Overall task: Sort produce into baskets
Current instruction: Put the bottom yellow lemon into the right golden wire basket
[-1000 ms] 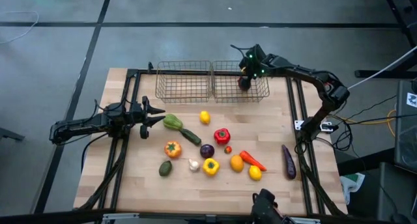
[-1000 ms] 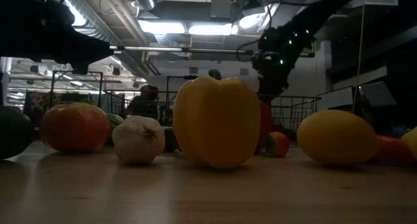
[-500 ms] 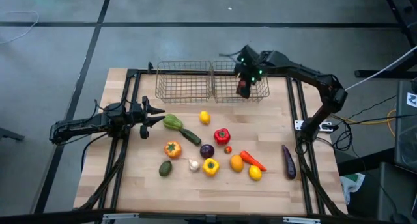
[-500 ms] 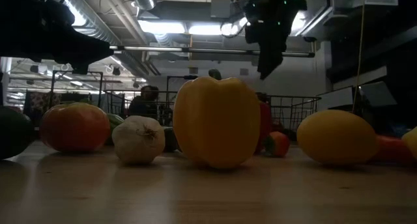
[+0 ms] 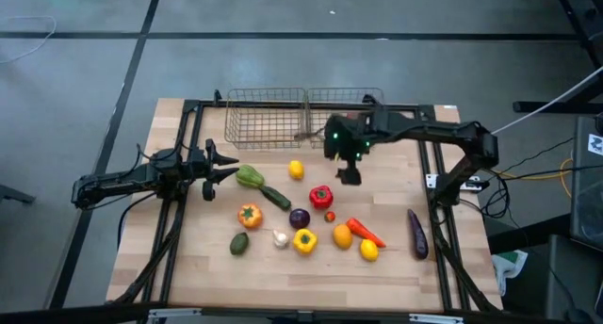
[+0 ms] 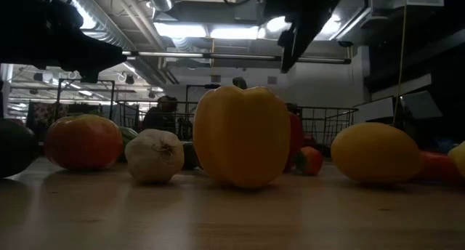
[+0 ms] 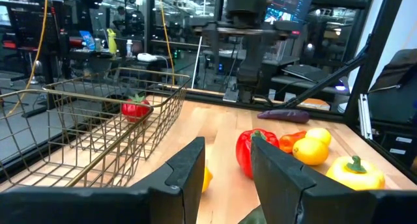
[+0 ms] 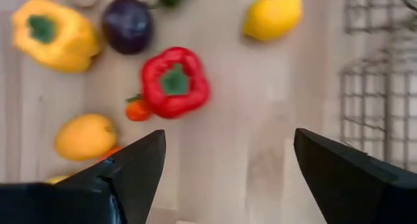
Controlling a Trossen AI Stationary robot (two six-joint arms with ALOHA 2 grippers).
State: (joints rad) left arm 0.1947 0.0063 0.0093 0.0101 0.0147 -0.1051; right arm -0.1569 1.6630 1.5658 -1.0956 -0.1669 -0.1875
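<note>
Produce on the worktop (image 5: 396,267) lies below the right gripper (image 5: 348,176), fingers wide apart and empty, red pepper (image 5: 321,196) nearest; left gripper (image 5: 226,165), fingers nearly together, waits beside the green pepper (image 5: 249,177).

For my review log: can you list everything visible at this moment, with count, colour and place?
Wire baskets: two, metal, side by side at the table's far edge; the left wrist view shows a red piece inside one.
Bell peppers: three; red mid-table, yellow near front, green by the left gripper.
Lemons: two, yellow; one below the baskets, the other near the carrot.
Carrot: one, orange, right of centre.
Eggplant: one, purple, right side.
Cucumber: one, dark green.
Garlic: one, white, front.
Left gripper: resting at the left edge.
Right gripper: open, empty, above the red pepper area.
</note>
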